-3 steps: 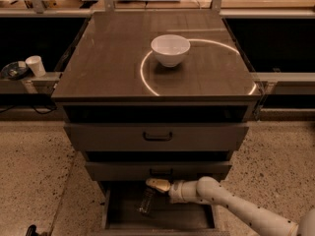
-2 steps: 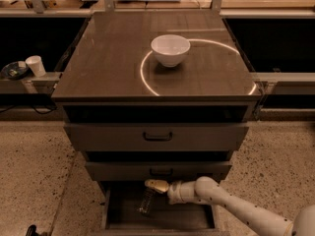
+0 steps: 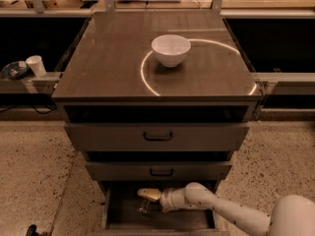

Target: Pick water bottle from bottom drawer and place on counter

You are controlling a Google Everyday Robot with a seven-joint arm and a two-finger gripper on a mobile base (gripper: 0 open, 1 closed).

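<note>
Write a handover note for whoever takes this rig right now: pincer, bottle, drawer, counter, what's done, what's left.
Pincer: reached into the open bottom drawer, directly above the water bottle.
Water bottle: in the left part of the drawer, under the pincer, not lifted out.
Counter: a white bowl sits near its middle; no bottle on it.
Done: drawer open, pincer at the bottle.
Left: secure the bottle, lift it out, set it on the counter beside the bowl.

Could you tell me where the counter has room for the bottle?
The glossy dark brown counter is bare along its front and either side of the round white bowl crowding back centre. The end effector is in the grey bottom drawer.
</note>
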